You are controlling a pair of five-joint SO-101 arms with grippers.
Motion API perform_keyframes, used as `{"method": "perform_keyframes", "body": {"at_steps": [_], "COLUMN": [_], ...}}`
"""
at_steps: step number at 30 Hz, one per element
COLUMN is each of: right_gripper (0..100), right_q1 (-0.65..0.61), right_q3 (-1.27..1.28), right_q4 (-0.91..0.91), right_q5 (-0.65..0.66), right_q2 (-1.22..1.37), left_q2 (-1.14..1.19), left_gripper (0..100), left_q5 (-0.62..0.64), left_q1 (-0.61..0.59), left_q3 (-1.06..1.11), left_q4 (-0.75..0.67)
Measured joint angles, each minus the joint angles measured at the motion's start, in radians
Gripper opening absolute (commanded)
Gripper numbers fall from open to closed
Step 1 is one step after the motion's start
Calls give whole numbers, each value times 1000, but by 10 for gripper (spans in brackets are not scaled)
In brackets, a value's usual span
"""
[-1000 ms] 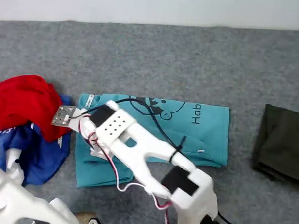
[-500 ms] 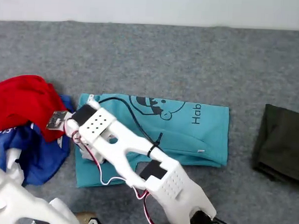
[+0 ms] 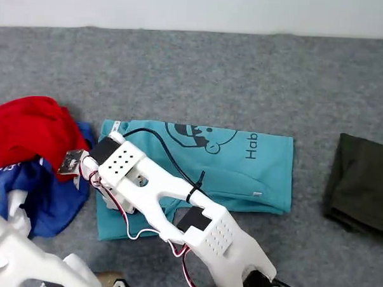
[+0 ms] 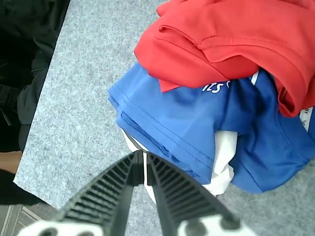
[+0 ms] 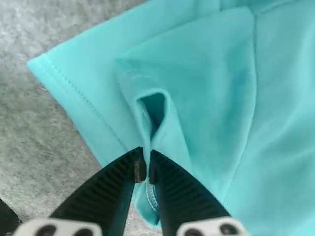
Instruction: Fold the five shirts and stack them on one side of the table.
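Observation:
A teal shirt (image 3: pixel 241 168) lies partly folded at the table's middle. The right arm stretches from the near edge to the shirt's left end, where my right gripper (image 3: pixel 113 194) points down. In the right wrist view that gripper (image 5: pixel 145 164) is shut on a raised fold of the teal shirt (image 5: pixel 216 98) near its hem. A heap at the left holds a red shirt (image 3: pixel 26 133), a blue shirt (image 3: pixel 49 198) and a white shirt (image 4: pixel 221 174). My left gripper (image 4: pixel 146 169) hangs shut and empty above the blue shirt (image 4: pixel 187 128).
A dark shirt (image 3: pixel 361 186) lies folded at the right side. Grey felt (image 3: pixel 201 74) covers the table. The left arm's white body (image 3: pixel 15 253) stands at the near left corner. The table's edge (image 4: pixel 29 162) runs close to the heap.
The right arm swung left and came down onto the teal shirt's left end. The shirts and the left arm kept still.

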Motion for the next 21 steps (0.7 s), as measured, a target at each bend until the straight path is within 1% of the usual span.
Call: {"method": "perform_keyframes", "body": {"at_steps": [6,13,21], "right_gripper": [11,11,11], "right_q1": [-2,-35,-48], "right_q3": [0,0,0], "right_q4": [0,0,0], "right_q5": [3,3,3], "right_q2": [-83,-186,-204], "left_q2": [0,0,0], "left_gripper": [14,14,14], "left_q5": [0,0,0], "left_q1": [0,0,0], "left_q3": [0,0,0], "left_q4": [0,0,0]}}
